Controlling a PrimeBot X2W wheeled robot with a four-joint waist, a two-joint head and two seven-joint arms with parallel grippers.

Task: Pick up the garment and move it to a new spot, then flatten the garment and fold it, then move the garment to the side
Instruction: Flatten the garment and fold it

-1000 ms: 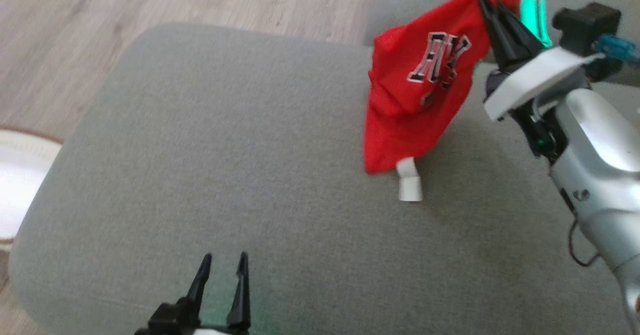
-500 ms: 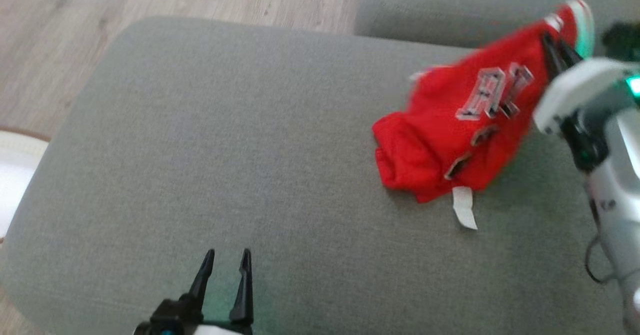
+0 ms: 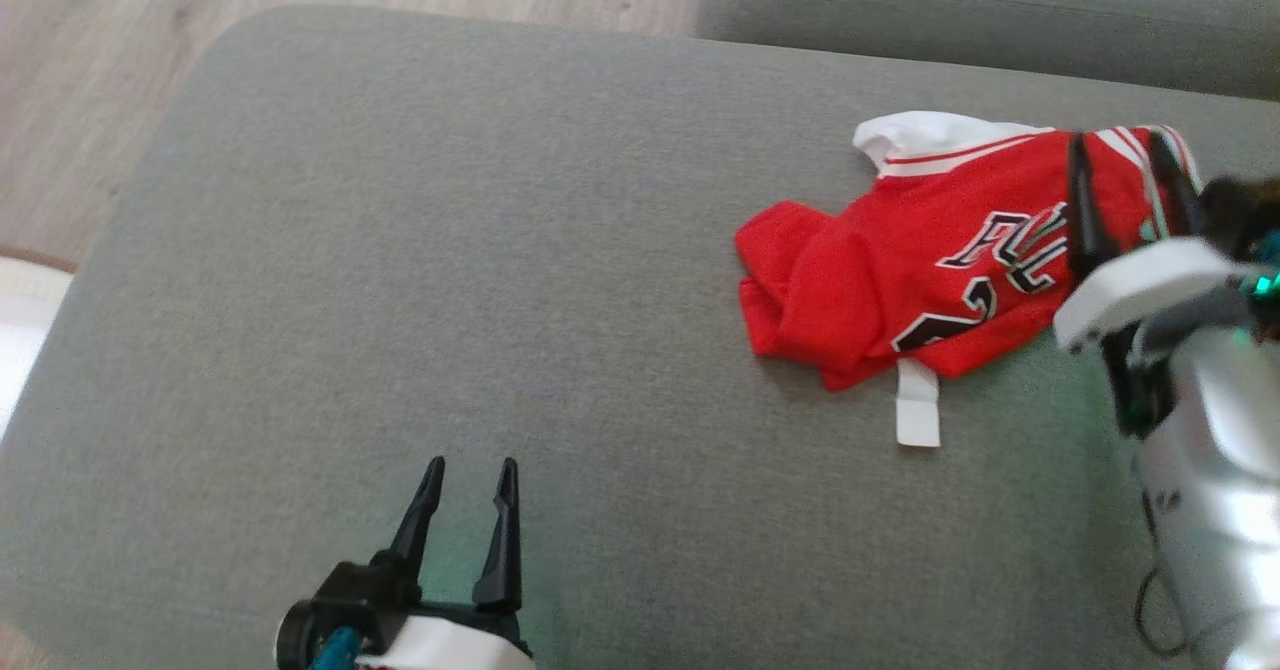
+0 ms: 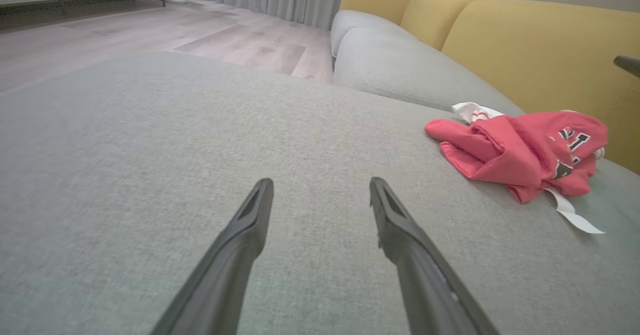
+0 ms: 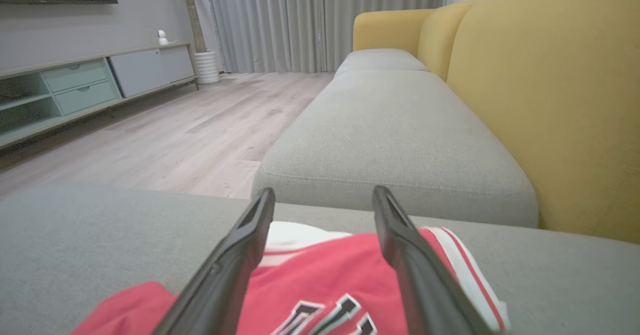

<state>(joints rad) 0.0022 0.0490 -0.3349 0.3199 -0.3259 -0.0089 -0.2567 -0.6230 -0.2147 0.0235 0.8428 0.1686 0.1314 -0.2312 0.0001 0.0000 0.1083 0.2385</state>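
Crumpled garment (image 3: 900,270) lies on cushion (image 3: 450,250); right pincer (image 3: 1117,138) spread above it.

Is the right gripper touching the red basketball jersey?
Cannot tell. In the head view the open right gripper overlaps the red basketball jersey; neither contact nor gap shows plainly.

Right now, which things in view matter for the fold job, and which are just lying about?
Job:
- red jersey
- grey cushion it lies on
- right claw, open over the jersey
- left claw, open, apart from the jersey

Lying about:
- yellow backrest
- TV cabinet
- curtains
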